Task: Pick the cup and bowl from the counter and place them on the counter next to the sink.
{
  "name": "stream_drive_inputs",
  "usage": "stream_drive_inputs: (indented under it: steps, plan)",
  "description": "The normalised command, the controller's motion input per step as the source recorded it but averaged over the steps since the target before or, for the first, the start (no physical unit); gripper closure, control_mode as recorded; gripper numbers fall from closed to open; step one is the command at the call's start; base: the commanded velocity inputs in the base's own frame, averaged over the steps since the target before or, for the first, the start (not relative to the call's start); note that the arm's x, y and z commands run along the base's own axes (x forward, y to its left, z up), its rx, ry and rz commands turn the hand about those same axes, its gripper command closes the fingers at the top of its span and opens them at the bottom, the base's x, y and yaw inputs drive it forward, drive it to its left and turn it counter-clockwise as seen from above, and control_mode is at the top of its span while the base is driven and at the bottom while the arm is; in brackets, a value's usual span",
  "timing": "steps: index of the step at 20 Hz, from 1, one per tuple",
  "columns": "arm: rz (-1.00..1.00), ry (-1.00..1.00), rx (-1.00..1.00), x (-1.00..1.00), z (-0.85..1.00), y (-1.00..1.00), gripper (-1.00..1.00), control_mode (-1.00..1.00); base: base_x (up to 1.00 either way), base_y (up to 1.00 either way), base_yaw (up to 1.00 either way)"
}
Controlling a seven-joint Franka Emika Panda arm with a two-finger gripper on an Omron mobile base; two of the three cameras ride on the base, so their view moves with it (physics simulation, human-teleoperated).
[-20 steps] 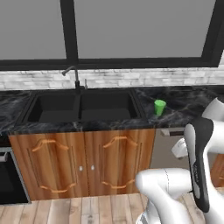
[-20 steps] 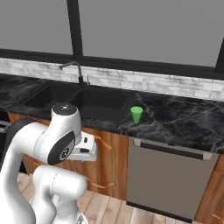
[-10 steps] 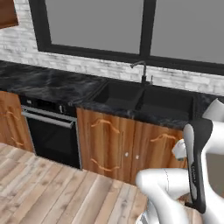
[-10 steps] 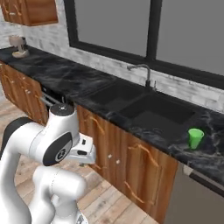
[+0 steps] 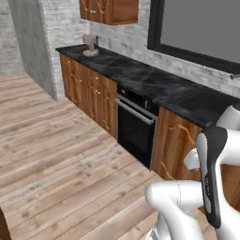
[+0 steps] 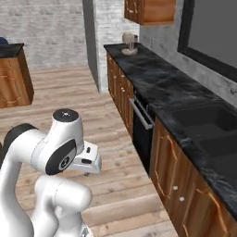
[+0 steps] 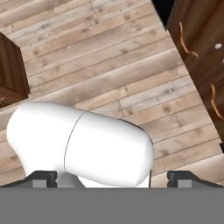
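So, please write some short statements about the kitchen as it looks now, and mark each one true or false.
1. The counter is black marble. True.
2. The oven sits under the counter between wooden cabinets. True.
3. The floor is white tile. False: it is wooden planks.
4. The gripper holds a green cup. False: it is open and holds nothing.
5. The sink is white. False: it is black.

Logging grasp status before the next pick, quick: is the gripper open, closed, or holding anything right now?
Gripper: open, holding nothing; in the hand view its two tips stand far apart over the wooden floor.
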Motion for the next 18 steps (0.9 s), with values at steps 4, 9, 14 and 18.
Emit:
stream_drive_inputs:
  steps: [4, 9, 14, 18]
  plan:
    - [0.00, 0.00, 0.00, 0.00, 0.00, 0.00, -1.00, 1.00, -0.53, 0.00, 0.79]
    - [0.00, 0.00, 0.00, 0.00, 0.00, 0.00, -1.00, 1.00, -0.14, 0.04, 0.52]
    - [0.00, 0.00, 0.00, 0.00, 0.00, 0.00, -1.00, 1.00, 0.75, 0.45, 0.00]
    - [0.00, 0.00, 0.00, 0.00, 0.00, 0.00, -1.00, 1.00, 0.88, 0.13, 0.28]
